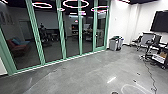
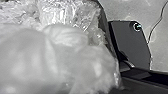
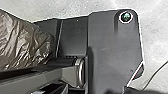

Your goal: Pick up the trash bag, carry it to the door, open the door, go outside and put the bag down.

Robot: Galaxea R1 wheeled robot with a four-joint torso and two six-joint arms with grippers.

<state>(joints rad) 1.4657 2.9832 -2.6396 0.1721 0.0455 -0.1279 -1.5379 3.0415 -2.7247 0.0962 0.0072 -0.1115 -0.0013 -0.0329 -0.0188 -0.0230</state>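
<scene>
Grey floor [image 1: 75, 75] shows; the trash bag [image 2: 25, 57] is cut off.

Green frames [image 1: 61, 32] are dividing a dark glass wall [image 1: 51, 53] on the left, and at least 3 glowing rings [image 1: 75, 3] are shining high across it. A reddish seat [image 1: 18, 51] is showing in the glass. Grey bins [image 1: 113, 45] are standing near its far end, beside a white wall [image 1: 119, 23]. Farther right, chairs [image 1: 147, 38] are standing below a dark panel [image 1: 159, 22]. The grey floor [image 1: 75, 77] is catching pale streaks of light [image 1: 111, 79] — and a thin black cable [image 1: 151, 75] is snaking over it.
</scene>
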